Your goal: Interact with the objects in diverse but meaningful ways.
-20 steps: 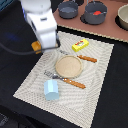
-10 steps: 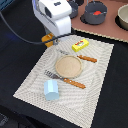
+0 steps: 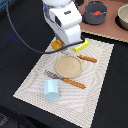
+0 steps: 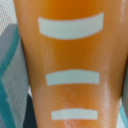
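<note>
Bread loaf (image 4: 70, 65) filling the wrist view, arm now higher over placemat (image 3: 35, 82); loaf held in the hand.

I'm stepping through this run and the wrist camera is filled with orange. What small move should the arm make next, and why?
Probably a short, slow move across to over the round plate, keeping the grip. The bread loaf fills the wrist view, and the gripper holds it above the placemat's far edge. In the exterior view the loaf has moved along with the gripper, so the fingers already hold it.

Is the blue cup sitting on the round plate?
No. The blue cup stands on the placemat, apart from the plate.
</note>
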Robot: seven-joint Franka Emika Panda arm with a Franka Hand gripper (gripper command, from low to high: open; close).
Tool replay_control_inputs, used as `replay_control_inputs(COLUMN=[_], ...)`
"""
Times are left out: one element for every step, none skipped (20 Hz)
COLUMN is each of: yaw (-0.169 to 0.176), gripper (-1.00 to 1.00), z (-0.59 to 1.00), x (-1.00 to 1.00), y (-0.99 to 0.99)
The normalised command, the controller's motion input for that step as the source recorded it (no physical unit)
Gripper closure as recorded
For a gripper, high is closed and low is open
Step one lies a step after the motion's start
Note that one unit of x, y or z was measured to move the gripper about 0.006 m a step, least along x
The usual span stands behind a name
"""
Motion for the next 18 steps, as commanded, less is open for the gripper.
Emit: replay_control_inputs(yaw=[-0.069, -0.066, -0.065, -0.062, -0.058, -0.046, -0.031, -0.021, -0.027, -0.018, -0.003, -0.002, 0.000, 0.000, -0.006, -0.007, -0.007, 0.000], gripper=[1.00, 1.00, 1.00, 1.00, 1.00, 1.00, 1.00, 1.00, 1.00, 1.00, 1.00, 1.00, 1.00, 1.00, 1.00, 1.00, 1.00, 1.00], z=[-0.19, -0.21, -0.19, -0.18, -0.18, -0.21, -0.20, 0.00, 0.01, 0.06, 0.04, 0.03, 0.01, 0.03, 0.05, 0.02, 0.08, 0.12], x=[0.65, 0.62, 0.65, 0.61, 0.56, 0.51, 0.43, 0.28, 0.26, 0.07, 0.00, -0.03, -0.01, -0.03, -0.06, -0.08, -0.12, -0.18], y=[-0.10, -0.11, -0.08, -0.11, -0.13, -0.16, -0.18, -0.16, 0.00, 0.00, -0.13, -0.14, -0.09, -0.10, -0.12, -0.12, -0.13, -0.13])
